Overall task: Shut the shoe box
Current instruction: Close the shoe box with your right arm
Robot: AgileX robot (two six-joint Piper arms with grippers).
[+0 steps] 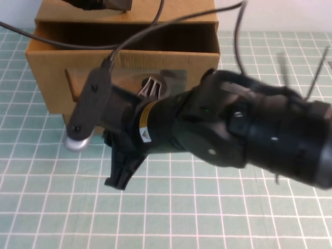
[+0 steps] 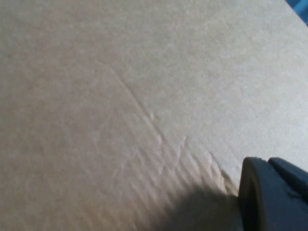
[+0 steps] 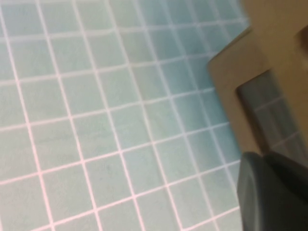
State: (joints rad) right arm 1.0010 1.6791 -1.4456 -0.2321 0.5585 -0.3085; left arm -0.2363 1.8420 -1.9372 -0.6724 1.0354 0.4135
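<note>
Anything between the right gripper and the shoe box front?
Nothing visible: in the high view the right gripper sits just before the shoe box front. The left gripper rests against its cardboard.

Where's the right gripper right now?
In the high view, the right gripper sits at centre-left, low over the green mat, just in front of the shoe box drawer's front panel.

From my remote station, the brown cardboard drawer-style shoe box (image 1: 46, 67) stands at the far side of the green gridded cutting mat (image 1: 207, 207), its drawer pulled out toward the robot. The right gripper (image 1: 122, 171) hangs just in front of the drawer's windowed front panel, above the mat. The left gripper (image 2: 274, 192) sits over the box's top at the far edge.
</note>
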